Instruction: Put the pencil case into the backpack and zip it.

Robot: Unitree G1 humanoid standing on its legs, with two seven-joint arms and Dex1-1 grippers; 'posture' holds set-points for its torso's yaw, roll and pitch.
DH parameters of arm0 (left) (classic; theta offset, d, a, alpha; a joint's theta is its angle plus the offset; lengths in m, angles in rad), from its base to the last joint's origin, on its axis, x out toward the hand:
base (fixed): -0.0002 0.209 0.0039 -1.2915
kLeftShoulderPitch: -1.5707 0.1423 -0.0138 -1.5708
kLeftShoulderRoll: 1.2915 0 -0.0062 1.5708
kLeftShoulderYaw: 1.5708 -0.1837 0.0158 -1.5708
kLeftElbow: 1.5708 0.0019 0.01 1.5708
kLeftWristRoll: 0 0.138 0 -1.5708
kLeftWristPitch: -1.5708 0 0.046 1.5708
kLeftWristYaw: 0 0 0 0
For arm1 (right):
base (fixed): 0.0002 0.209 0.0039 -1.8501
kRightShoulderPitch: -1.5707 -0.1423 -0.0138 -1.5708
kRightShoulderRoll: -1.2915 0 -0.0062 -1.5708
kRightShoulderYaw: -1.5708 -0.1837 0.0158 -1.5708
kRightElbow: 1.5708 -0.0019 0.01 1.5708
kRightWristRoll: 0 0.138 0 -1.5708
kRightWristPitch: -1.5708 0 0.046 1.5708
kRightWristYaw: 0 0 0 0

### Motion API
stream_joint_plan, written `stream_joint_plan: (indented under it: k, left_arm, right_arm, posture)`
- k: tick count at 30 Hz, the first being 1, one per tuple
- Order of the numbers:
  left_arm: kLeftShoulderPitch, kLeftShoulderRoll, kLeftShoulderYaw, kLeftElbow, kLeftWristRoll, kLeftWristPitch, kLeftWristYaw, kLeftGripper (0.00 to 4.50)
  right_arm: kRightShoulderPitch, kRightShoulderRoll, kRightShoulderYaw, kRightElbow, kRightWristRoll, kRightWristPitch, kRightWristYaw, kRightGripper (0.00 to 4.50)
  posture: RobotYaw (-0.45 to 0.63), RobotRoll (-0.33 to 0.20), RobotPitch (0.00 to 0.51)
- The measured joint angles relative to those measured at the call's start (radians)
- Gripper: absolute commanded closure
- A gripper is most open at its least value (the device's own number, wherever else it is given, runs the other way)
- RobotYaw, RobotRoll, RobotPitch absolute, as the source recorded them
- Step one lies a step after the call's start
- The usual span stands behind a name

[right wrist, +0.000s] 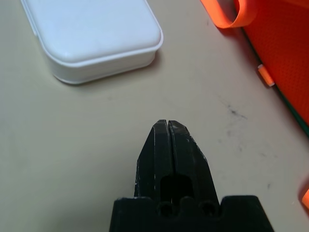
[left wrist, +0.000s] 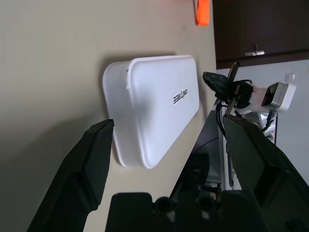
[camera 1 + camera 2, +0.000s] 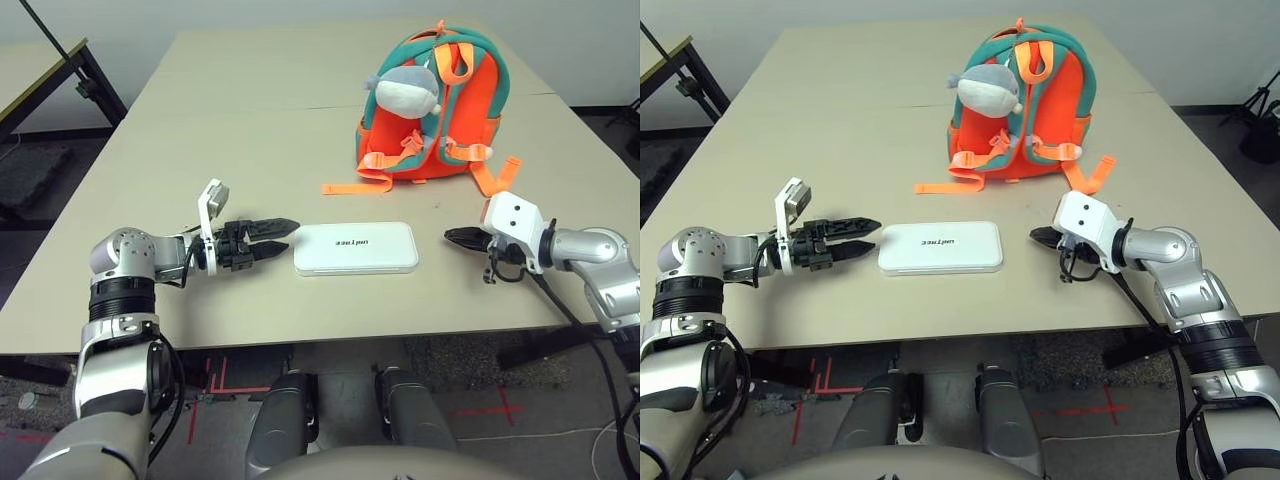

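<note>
White pencil case [image 3: 356, 249] between open left claw [image 3: 290, 238] and shut right claw [image 1: 169, 122]

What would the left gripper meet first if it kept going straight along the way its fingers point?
The left gripper would most likely meet the near end of the white pencil case; its exact height against the case is hard to judge.
</note>
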Motion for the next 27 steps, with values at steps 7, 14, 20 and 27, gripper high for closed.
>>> stream_joint_plan:
  k: [7,14,20,27]
  left_arm:
    - [-0.036,0.01,-0.022,0.088,0.043,-0.003,-0.001,0.0]
    - [-0.063,0.01,-0.036,0.123,0.071,-0.02,-0.012,0.0]
    - [-0.065,0.006,-0.04,0.125,0.08,-0.032,-0.02,0.0]
    - [-0.066,0.004,-0.04,0.125,0.087,-0.034,-0.026,0.0]
  right_arm:
    - [-0.008,0.011,0.001,0.015,-0.01,-0.017,0.005,4.45]
    - [-0.006,0.012,0.003,0.016,-0.011,-0.015,0.023,4.45]
    - [-0.004,0.011,0.026,0.015,-0.011,-0.01,0.044,4.45]
    - [-0.014,0.035,0.064,0.014,-0.026,0.0,0.056,4.45]
  posture:
    - [-0.16,0.0,0.099]
    - [-0.16,0.0,0.106]
    - [-0.16,0.0,0.108]
    - [-0.16,0.0,0.109]
